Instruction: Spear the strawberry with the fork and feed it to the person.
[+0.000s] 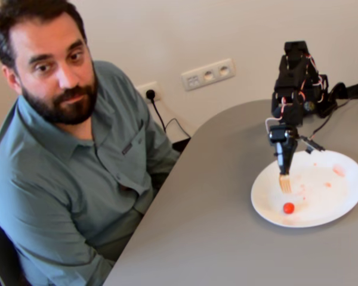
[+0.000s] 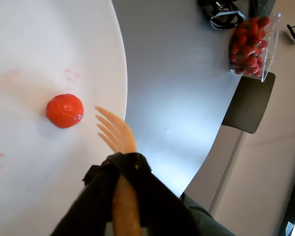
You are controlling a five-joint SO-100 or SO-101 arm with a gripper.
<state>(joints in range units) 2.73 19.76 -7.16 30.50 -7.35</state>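
**Fork hangs over the plate**

The man (image 1: 59, 137) in a grey-green shirt sits at the grey table (image 1: 215, 238). On the white plate (image 1: 340, 202) lies a small, round, red strawberry (image 1: 289, 208), near the edge. The gripper (image 1: 284, 170) clenches the tan fork (image 2: 117, 135), tines just beside the berry. No writing shows.

There's the arm (image 1: 295, 89) at the upper right of the fixed view: black, blocky segments stacked up, red and white wires looping over its joints, a black cable trailing off right. Down low it narrows to a slim black wrist.
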